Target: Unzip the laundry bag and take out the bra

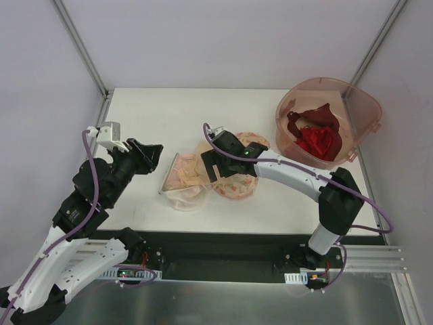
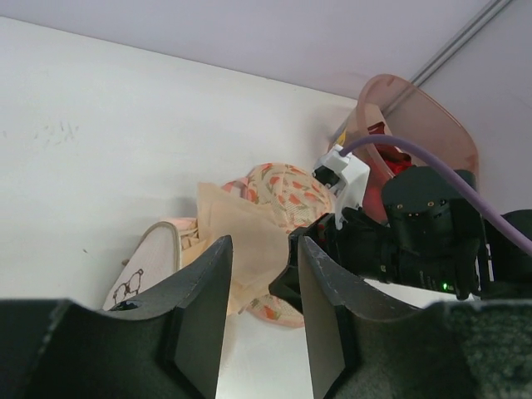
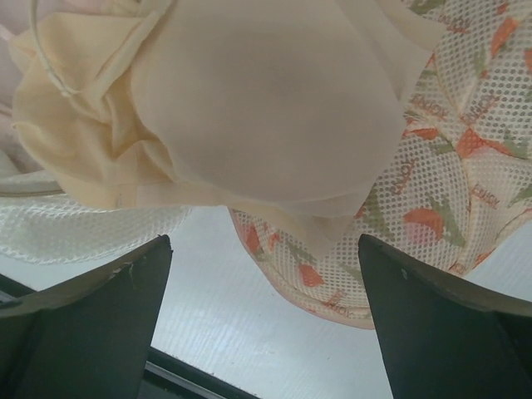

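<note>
The cream-white mesh laundry bag (image 1: 181,193) lies on the table left of centre; it also shows in the left wrist view (image 2: 143,268) and at the lower left of the right wrist view (image 3: 58,237). The pale peach bra (image 1: 186,169) lies bunched on the bag's upper side, and shows in both wrist views (image 2: 241,233) (image 3: 249,108). My right gripper (image 1: 208,168) is open wide and empty, hovering just over the bra's right edge (image 3: 264,249). My left gripper (image 1: 150,154) is open and empty, left of the bag and apart from it (image 2: 264,245).
A floral orange-patterned mesh laundry bag lies right of the peach bra, partly under my right gripper (image 3: 449,166). A pink plastic basin (image 1: 362,108) at the back right holds a dark red bra (image 1: 318,139). White walls close in the table.
</note>
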You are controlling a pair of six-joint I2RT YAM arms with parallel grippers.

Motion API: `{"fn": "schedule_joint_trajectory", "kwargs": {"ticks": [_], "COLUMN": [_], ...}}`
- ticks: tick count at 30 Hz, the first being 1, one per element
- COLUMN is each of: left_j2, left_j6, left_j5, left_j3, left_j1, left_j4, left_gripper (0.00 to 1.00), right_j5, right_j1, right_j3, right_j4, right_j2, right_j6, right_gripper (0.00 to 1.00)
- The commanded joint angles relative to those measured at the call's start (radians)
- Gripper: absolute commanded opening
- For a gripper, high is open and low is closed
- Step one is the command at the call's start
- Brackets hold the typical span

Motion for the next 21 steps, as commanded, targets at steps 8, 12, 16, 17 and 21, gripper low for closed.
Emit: {"fn": "schedule_joint_trajectory", "kwargs": {"ticks": [8,12,16,17,21], "left_j2": [0.007,0.007,-0.001,-0.003,-0.007], "left_j6": [-0.005,-0.01,-0.01,-0.008,-0.014], "left_j5": [-0.01,-0.005,0.007,0.009,0.01], "left_j3": [-0.015,-0.019,-0.024,-0.026,-0.038], "left_j1": [0.009,0.011,0.009,0.009,0.009], "left_j4": [-0.019,-0.019,-0.021,-0.021,-0.022], "left_gripper": [0.37,0.37,0.37,0.37,0.38], "right_j5": [-0.054,-0.11,-0.173,-0.173,-0.147], "right_j1": [-0.121,-0.15,-0.162,-0.162,-0.164], "right_j3": [0.026,0.027,-0.048,-0.054,-0.083], "right_j4": [0.07,0.121,0.247,0.256,0.277], "right_j2": [0.062,0.12,0.114,0.112,0.076], "right_j6": [0.098,0.138,0.168,0.171,0.179], "right_gripper": [0.92,0.89,0.69,0.63,0.13]}}
